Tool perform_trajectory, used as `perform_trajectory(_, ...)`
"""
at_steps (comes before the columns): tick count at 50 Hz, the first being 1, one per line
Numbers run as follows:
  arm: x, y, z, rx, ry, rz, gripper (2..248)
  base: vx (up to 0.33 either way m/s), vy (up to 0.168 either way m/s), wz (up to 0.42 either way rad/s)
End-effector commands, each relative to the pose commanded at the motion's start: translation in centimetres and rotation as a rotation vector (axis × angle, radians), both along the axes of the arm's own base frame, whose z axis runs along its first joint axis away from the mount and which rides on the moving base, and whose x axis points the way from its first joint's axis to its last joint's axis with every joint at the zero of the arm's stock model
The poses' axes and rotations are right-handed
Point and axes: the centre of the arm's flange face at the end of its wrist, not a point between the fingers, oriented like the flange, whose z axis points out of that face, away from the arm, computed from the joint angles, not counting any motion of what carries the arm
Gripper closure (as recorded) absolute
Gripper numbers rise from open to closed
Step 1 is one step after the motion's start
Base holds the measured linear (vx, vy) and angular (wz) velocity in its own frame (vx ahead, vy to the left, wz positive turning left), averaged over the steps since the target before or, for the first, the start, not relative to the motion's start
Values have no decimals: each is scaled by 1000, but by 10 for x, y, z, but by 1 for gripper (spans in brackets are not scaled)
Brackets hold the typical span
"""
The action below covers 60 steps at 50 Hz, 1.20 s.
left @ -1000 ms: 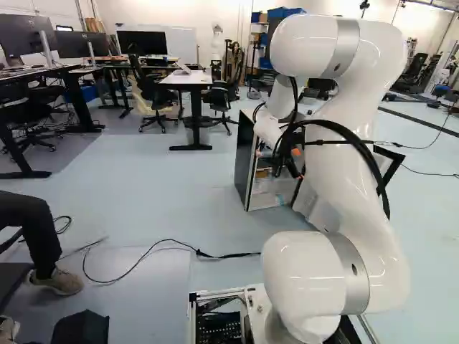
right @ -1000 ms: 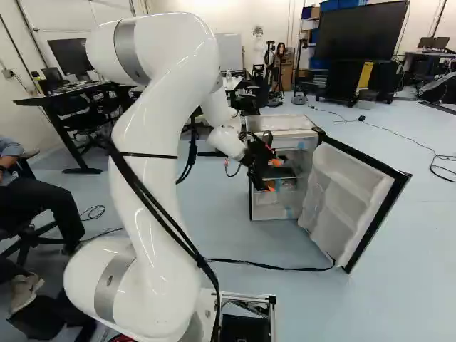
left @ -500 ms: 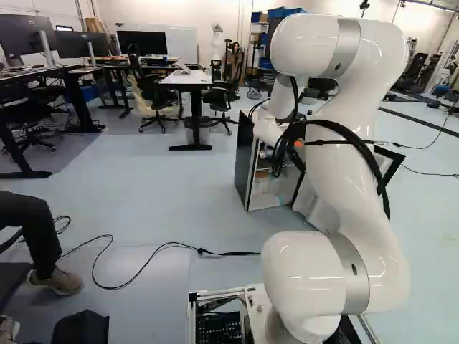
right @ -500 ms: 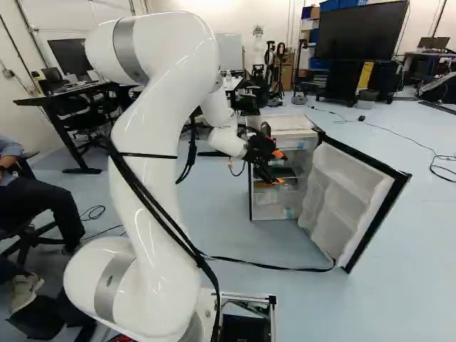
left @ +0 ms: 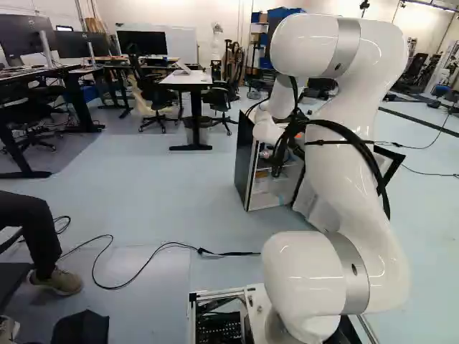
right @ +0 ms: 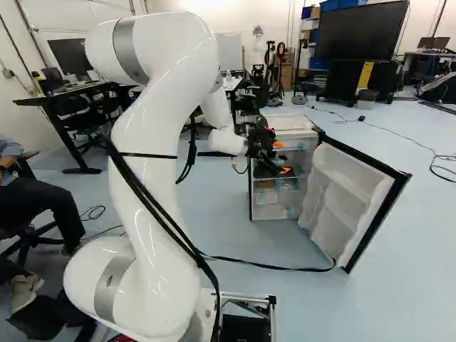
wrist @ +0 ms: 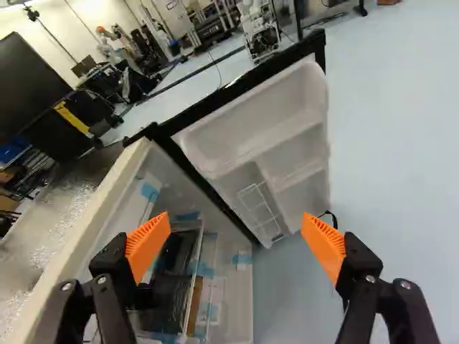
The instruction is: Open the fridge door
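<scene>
Two orange pads stand wide apart on the open hand. Near the hand, partly behind one of its fingers, is the fridge, with dark items and strips of blue tape inside. Ahead of the hand, the fridge door is already swung wide open, its white shelves and a small wire rack showing. Farther out, beyond the hand and fridge, stands a big dark screen; nearer the arm's base, lower than the hand, a black cable crosses the floor.
</scene>
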Motion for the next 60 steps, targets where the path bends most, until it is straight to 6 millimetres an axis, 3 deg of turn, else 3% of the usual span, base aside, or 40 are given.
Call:
perform_trajectory(27,1,-30,10,-125,11,137,3,0,0,0)
perform_trajectory(60,-20,-58,8,-114,108,363,3,0,0,0)
